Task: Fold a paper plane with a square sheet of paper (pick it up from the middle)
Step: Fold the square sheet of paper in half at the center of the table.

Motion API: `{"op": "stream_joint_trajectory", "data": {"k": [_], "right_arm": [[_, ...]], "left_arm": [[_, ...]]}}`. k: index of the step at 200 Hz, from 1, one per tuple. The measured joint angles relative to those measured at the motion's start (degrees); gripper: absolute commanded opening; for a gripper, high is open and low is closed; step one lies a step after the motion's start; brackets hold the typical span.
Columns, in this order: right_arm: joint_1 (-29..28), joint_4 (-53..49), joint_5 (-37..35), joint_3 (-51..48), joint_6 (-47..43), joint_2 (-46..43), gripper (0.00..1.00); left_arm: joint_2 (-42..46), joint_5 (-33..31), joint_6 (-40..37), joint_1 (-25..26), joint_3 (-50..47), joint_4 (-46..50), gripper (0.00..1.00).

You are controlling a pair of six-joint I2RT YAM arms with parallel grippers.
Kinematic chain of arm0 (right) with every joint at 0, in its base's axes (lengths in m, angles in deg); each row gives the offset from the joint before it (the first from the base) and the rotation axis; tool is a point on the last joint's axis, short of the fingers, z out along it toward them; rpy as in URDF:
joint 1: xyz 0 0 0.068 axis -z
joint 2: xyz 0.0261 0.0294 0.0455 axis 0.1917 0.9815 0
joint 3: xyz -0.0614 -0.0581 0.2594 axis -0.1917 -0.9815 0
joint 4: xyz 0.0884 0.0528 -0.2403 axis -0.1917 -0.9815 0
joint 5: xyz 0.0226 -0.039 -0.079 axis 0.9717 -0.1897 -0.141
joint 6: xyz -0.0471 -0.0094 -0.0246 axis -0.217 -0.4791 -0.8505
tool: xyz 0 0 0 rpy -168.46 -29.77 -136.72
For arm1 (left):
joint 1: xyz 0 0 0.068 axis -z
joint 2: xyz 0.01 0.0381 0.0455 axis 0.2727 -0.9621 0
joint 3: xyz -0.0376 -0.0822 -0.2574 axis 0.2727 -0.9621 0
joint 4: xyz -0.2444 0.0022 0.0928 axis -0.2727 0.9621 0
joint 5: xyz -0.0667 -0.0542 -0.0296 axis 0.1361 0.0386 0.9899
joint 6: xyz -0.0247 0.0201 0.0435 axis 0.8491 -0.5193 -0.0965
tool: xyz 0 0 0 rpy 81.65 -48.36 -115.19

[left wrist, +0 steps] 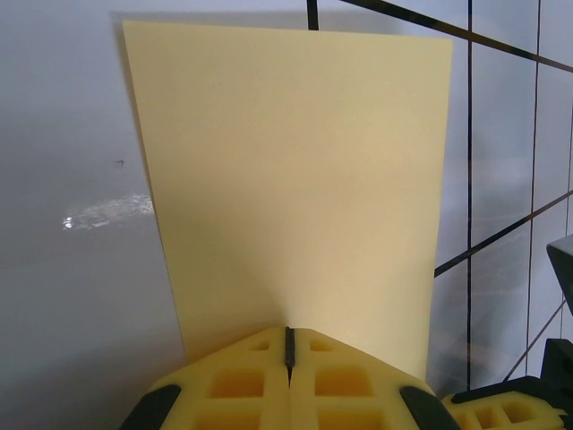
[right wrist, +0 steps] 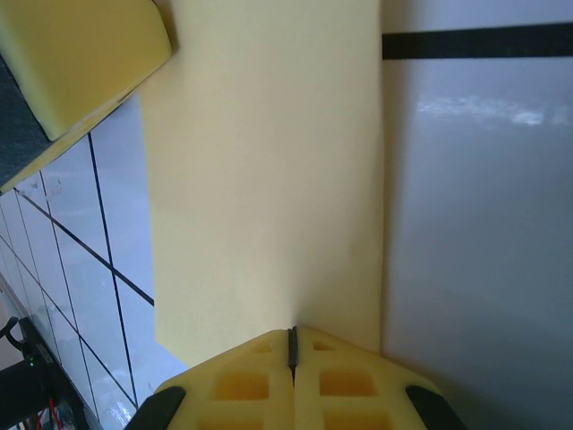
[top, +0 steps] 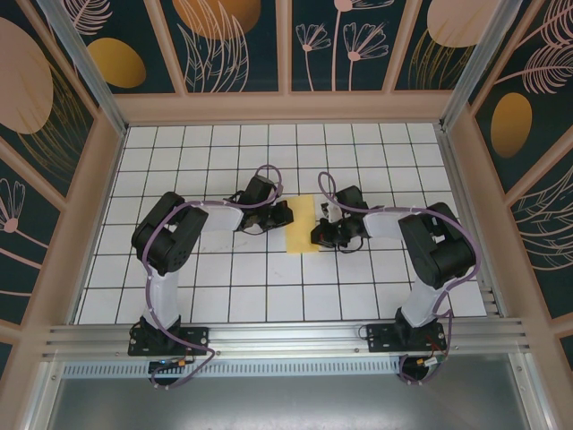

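The yellow sheet of paper [top: 302, 224] was seen lying at the middle of the white gridded worktop [top: 224, 287], enclosed by patterned walls [top: 224, 36]. It showed as a narrow strip, its long axis directed away from the arm bases. It was flanked by the left claw [top: 279, 215] and the right claw [top: 320, 235], both clenched, tips set at opposite long edges. Whether the paper was pinched could not be told.

The yellow sheet of paper [left wrist: 295, 179] is looking matt and smooth. The table [left wrist: 72, 296] is shining glossy, catching glare. On the left tool [left wrist: 289, 348], yellow pads [left wrist: 240, 385] are showing moulded, pocketed plastic. The rail [top: 286, 333] is gleaming, brushed metal.
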Motion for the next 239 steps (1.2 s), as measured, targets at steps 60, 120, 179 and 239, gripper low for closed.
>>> {"op": "stream_joint_trajectory", "data": {"k": [60,120,179,239], "right_arm": [[0.8,8.1,1.8,-5.0,-0.5,-1.1,0.0],[1.9,9.8,2.3,-9.5,-0.5,-4.7,0.0],[2.0,5.4,1.9,-10.2,-0.3,-7.0,0.0],[1.9,0.7,1.5,-10.2,0.6,-9.3,0.0]], "left_arm": [[0.0,-1.1,0.0,0.1,0.0,0.0,0.0],[-0.2,-2.0,1.0,0.4,0.0,-0.1,0.0],[-0.3,-2.0,1.5,0.4,0.0,-0.3,0.0],[-0.3,-2.0,1.3,0.4,0.5,0.0,0.0]]}}
